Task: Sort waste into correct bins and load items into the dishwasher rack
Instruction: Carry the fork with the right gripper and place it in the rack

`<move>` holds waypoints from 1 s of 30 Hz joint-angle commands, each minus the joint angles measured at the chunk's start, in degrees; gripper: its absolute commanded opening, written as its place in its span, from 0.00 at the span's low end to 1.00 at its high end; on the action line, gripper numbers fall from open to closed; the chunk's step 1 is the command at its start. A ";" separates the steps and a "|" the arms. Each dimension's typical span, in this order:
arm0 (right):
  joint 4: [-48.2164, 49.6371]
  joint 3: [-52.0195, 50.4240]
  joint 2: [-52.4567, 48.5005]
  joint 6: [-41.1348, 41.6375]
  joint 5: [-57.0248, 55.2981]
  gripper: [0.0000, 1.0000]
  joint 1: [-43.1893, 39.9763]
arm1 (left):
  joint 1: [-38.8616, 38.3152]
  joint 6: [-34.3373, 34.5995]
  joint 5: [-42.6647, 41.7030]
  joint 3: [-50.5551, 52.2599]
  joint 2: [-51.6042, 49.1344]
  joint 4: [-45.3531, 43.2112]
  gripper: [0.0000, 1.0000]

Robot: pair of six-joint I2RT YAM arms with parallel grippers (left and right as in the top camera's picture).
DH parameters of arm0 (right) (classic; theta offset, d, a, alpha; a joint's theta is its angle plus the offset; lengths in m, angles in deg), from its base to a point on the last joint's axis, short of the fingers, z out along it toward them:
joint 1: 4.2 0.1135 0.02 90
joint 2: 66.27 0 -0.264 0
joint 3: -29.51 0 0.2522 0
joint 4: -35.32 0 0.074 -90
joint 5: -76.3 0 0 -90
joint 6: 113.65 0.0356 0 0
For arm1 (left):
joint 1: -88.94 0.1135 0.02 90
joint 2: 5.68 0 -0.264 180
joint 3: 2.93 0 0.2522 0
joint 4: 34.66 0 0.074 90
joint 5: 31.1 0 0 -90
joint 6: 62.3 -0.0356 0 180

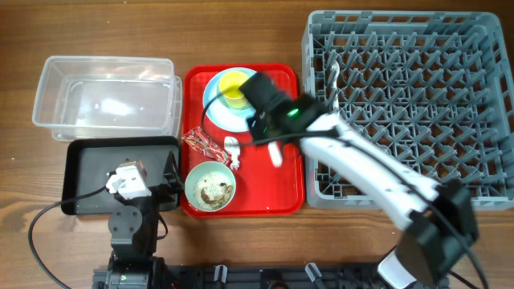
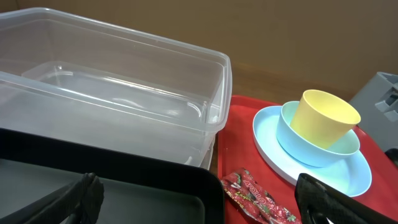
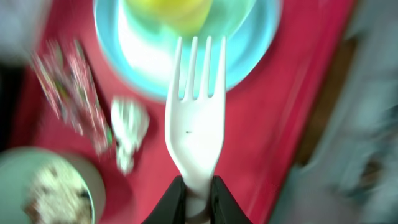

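Note:
My right gripper (image 3: 198, 198) is shut on the handle of the white fork (image 3: 194, 118) and holds it above the red serving tray (image 1: 285, 189); in the overhead view it is near the tray's middle (image 1: 270, 135). The yellow cup (image 2: 324, 117) sits in the small blue bowl (image 2: 292, 138) on the blue plate (image 2: 273, 155). The red wrapper (image 1: 202, 143), white tissue (image 1: 231, 148) and green bowl (image 1: 210, 186) of rice and scraps lie on the tray's left half. My left gripper (image 2: 202, 208) is open and empty over the black tray (image 1: 88, 164). I see no spoon.
The clear tub (image 1: 108, 96) stands behind the black tray at the left. The grey dishwasher rack (image 1: 409, 104) fills the right side, next to the red tray. The right wrist view is blurred.

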 commanded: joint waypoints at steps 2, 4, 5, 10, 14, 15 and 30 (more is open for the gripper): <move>0.55 2.12 1.66 -3.21 0.35 0.04 -10.88 | -0.04 -0.92 0.98 0.17 0.31 0.07 1.00; 0.87 2.12 1.62 -6.34 3.32 0.04 -15.56 | -0.04 -0.92 0.98 0.17 0.31 0.07 1.00; 1.01 2.12 1.62 -9.09 6.23 0.04 -18.53 | -0.04 -0.92 0.98 0.17 0.31 0.07 1.00; -0.17 1.75 1.60 -10.67 8.07 0.05 -28.46 | -0.04 -0.92 0.98 0.17 0.31 0.07 1.00; 0.04 0.87 1.25 -12.85 7.89 0.05 -31.78 | -0.04 -0.92 0.98 0.17 0.31 0.07 1.00; -0.04 0.87 0.87 -13.35 7.87 0.05 -32.30 | -0.04 -0.92 0.98 0.17 0.31 0.07 1.00; 3.93 0.87 -7.67 -14.91 2.80 0.13 -33.27 | -0.04 -0.92 0.98 0.17 0.31 0.07 1.00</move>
